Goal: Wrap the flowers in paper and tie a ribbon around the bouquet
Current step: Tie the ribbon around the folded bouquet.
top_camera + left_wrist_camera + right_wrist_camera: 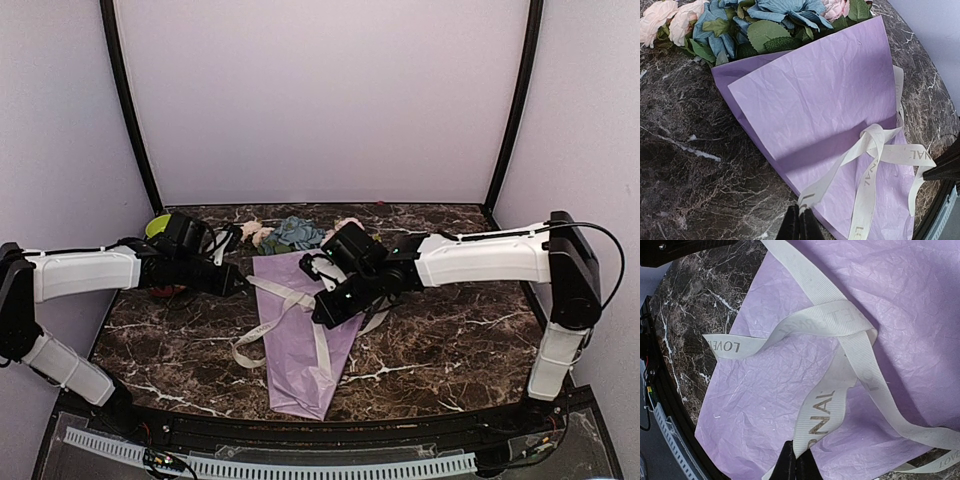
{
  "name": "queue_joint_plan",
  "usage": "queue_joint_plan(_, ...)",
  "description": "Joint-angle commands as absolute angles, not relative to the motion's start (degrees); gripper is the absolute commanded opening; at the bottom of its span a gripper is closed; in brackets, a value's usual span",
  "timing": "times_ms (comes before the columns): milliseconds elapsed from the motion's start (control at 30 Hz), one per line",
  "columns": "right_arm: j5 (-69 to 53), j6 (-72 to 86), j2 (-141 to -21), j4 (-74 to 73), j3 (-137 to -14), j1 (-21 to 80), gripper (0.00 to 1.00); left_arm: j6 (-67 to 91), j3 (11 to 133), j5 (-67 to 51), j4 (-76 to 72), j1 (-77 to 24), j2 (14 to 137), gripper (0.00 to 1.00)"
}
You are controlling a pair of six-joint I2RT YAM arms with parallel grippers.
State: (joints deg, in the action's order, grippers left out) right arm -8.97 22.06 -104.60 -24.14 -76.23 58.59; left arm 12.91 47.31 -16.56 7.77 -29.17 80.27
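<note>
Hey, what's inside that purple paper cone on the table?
The flowers: blue and pink blooms with green leaves poke out of the open top of the paper. Their stems cannot be seen, because the paper covers them, and the cream ribbon crosses over its front.

- The cream ribbon (pixel 860 355) carries faint gold capitals. In the right wrist view, its loose end lying over the purple paper (pixel 765 405) reads "LOVE".
- On the same ribbon, the strand running to the bottom of that view shows "NAL", and the folded loop above it shows "ET".
- From the left wrist camera, "NAL" can be read on two strands of the ribbon.
</note>
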Motion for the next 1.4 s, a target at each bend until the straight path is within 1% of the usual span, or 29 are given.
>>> queue_joint_plan(0, -9.11, 20.56, -106.30, -23.17, -79.65, 58.27, 0.00, 13.35, 47.39, -17.27, 7.02, -29.45, 79.48, 0.00)
queue_joint_plan(167, -9.99, 19.39, -109.11, -23.05, -84.46, 57.80, 0.00, 15.49, 47.76, -16.50, 5.27, -29.49, 79.61, 0.00)
queue_joint_plan(233, -10.99, 22.94, -108.00, -20.85, -83.01, 55.42, 0.00, 19.44, 47.17, -13.80, 4.85, -26.48, 79.47, 0.00)
queue_joint_plan(300, -10.15, 30.65, -100.75, -14.91, -71.59, 48.78, 0.00, 25.13, 44.69, -12.23, 5.37, -15.61, 76.67, 0.00)
queue_joint_plan(333, -9.08, 34.67, -94.94, -11.48, -61.54, 42.12, 0.00, 27.72, 42.05, -10.94, 5.63, -6.85, 72.75, 0.00)
queue_joint_plan(400, -6.04, 40.91, -80.71, -7.94, -42.84, 28.00, 0.00, 31.34, 38.48, -7.88, 6.48, 4.75, 65.09, 0.00)
queue_joint_plan(433, -5.64, 42.63, -74.35, -7.11, -34.94, 20.22, 0.00, 31.75, 37.29, -6.47, 7.06, 8.33, 61.23, 0.00)
queue_joint_plan(500, -6.50, 43.79, -63.28, -6.66, -23.78, 7.09, 0.00, 31.32, 35.49, -3.49, 9.22, 12.31, 55.94, 0.00)
queue_joint_plan(567, -6.12, 43.67, -55.33, -8.99, -18.98, -0.31, 0.00, 31.10, 33.18, -3.53, 10.78, 14.64, 53.40, 0.00)
queue_joint_plan(667, -3.43, 41.67, -49.96, -13.11, -17.33, -5.16, 0.00, 30.16, 30.50, -4.11, 13.29, 17.44, 53.00, 0.00)
queue_joint_plan(733, -3.08, 40.09, -49.71, -15.30, -17.93, -7.30, 0.00, 30.25, 30.38, -4.89, 13.84, 19.68, 52.25, 0.00)
queue_joint_plan(800, -1.89, 38.47, -49.55, -16.91, -19.67, -9.32, 0.00, 29.56, 31.69, -2.04, 14.79, 21.08, 50.77, 0.00)
queue_joint_plan(900, -3.85, 35.45, -49.12, -16.94, -21.78, -16.29, 0.00, 27.43, 33.63, 0.11, 17.19, 26.63, 49.73, 0.00)
queue_joint_plan(967, -5.69, 33.94, -50.93, -16.31, -22.37, -19.97, 0.00, 26.57, 34.30, -0.78, 17.74, 28.75, 50.37, 0.00)
queue_joint_plan(1067, -5.29, 31.95, -54.47, -15.85, -22.62, -22.36, 0.00, 26.63, 34.23, -1.75, 17.54, 30.83, 50.78, 0.00)
queue_joint_plan(1200, -5.72, 31.53, -56.98, -13.69, -22.40, -24.34, 0.00, 26.04, 35.56, 0.33, 19.20, 33.88, 50.91, 0.00)
queue_joint_plan(1367, -8.09, 29.63, -61.44, -10.74, -21.15, -29.95, 0.00, 27.31, 34.32, -0.75, 19.55, 37.40, 50.63, 0.00)
